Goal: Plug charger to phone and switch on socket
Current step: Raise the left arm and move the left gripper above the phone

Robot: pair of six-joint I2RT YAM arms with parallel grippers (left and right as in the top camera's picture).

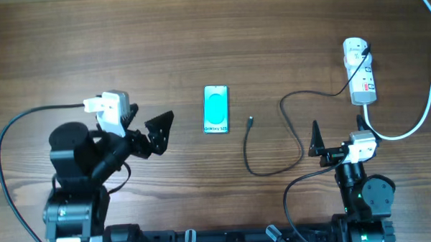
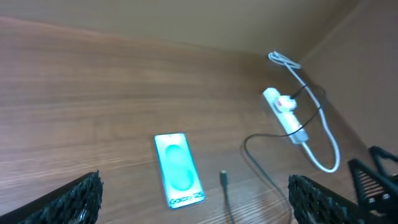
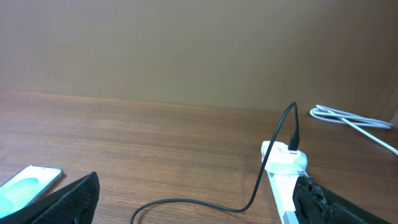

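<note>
Left gripper (image 1: pixel 153 134) and right gripper (image 1: pixel 338 137) stand released, empty. I risk the charger (image 1: pixel 246 145) plug, centre frame, skidding when pinched.

We found the phone (image 1: pixel 216 109) lying flat on the table (image 1: pixel 69 47), about midway between left and right. The free plug of the charger (image 1: pixel 251 123) lay just right of it, not touching. From there the cable looped near, then ran right and far into the far end of the socket (image 1: pixel 359 71) at the far right. The white cord (image 1: pixel 417 126) led from the socket's near end, curving right and away to the far right corner. The left gripper (image 1: pixel 153 136) sat left of the phone, and the right gripper (image 3: pixel 196 186) sat on the near side of the socket.
</note>
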